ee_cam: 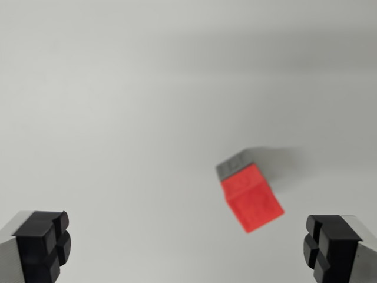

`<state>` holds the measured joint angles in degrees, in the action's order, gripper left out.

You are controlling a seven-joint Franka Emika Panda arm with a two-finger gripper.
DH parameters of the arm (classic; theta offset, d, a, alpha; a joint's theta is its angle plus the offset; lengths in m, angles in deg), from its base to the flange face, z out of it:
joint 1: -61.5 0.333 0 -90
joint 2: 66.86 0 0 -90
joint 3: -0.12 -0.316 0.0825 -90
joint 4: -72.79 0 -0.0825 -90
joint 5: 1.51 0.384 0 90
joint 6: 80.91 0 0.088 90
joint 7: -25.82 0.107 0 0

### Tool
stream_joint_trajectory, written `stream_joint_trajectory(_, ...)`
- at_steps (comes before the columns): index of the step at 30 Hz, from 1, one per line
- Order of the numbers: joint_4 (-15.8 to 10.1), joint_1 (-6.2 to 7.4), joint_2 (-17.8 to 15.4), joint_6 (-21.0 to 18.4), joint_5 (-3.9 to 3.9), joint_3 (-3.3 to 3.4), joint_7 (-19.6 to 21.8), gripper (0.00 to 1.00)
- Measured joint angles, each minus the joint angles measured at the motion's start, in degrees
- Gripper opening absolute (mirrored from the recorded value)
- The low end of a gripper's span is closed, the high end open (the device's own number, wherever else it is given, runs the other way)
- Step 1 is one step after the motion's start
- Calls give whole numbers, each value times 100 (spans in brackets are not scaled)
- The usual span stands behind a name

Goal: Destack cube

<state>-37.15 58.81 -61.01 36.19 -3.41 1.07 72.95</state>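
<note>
Judging progress: nothing lifted yet; the stack looks intact.
Red cube (pixel 252 204): toward four o'clock, atop grey cube (pixel 234 163).
Gripper (pixel 187 247): jaws spread wide, empty, clear of both.
Remaining: descend, grasp, lift off.

Gripper (pixel 187 247) wide open and empty, black fingertips (pixel 44 244) at the wrist view's bottom corners.

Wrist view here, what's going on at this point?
The arm's gripper hangs above a plain white surface with its jaws wide apart and nothing between them. Ahead, toward the wrist view's right, a red cube sits on a grey cube. The stack is still together and untouched; the picture is somewhat blurred.
</note>
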Motion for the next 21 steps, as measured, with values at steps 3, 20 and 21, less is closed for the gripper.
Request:
stream_joint_trajectory(3, 0, 0, 0, 0, 0, 0, 0, 100)
stream_joint_trajectory(20, -60, -6, -1, 38, 0, 3, -65, 100)
stream_joint_trajectory(21, -77, -9, -3, 53, 0, 4, -83, 100)
